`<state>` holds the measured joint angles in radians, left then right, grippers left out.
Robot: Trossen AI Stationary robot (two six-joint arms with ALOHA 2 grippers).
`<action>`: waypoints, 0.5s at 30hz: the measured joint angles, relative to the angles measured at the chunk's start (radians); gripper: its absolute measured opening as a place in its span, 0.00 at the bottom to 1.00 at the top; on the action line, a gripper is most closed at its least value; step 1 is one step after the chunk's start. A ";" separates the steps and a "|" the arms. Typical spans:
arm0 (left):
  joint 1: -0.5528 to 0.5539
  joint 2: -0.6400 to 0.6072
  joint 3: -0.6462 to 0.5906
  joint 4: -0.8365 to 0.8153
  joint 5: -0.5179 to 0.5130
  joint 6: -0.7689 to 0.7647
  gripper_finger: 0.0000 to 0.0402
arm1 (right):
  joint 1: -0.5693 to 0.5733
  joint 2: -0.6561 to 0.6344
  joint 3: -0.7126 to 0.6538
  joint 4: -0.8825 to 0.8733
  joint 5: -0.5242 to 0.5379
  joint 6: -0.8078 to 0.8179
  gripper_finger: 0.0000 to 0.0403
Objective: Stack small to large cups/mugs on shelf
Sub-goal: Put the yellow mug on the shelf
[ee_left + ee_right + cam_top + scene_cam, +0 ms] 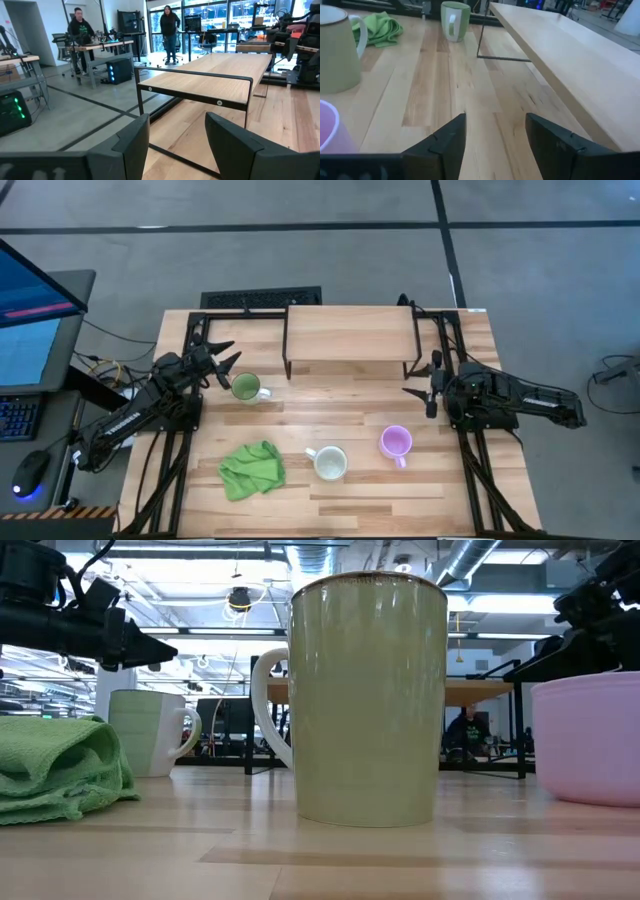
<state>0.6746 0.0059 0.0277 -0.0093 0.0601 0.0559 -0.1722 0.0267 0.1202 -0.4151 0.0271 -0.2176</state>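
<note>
Three mugs stand upright on their bases on the table: a green mug with a white handle point(245, 388) at the left, a cream-white mug point(330, 462) near the front middle, and a lilac-purple mug point(396, 443) to its right. The wooden shelf point(350, 333) on black legs stands at the table's far middle. My left gripper point(227, 361) is open and empty, just to the far left of the green mug. My right gripper point(418, 394) is open and empty, right of the shelf's near right corner, beyond the purple mug.
A crumpled green cloth point(252, 469) lies at the front left of the table. People stand in the room beyond the table in the left wrist view point(169, 25). A keyboard point(262, 299) lies behind the shelf.
</note>
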 joint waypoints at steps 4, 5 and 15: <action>0.000 0.000 0.000 0.000 0.000 0.000 0.46 | 0.000 0.000 0.000 0.000 0.000 0.000 0.56; 0.000 0.000 0.000 0.000 0.000 0.000 0.46 | 0.000 0.000 0.000 0.000 0.000 0.000 0.56; 0.000 0.000 0.000 0.000 0.000 0.000 0.46 | 0.000 0.000 0.000 0.001 0.000 0.034 0.56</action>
<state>0.6745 0.0056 0.0277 -0.0093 0.0601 0.0555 -0.1722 0.0269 0.1200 -0.4142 0.0269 -0.1833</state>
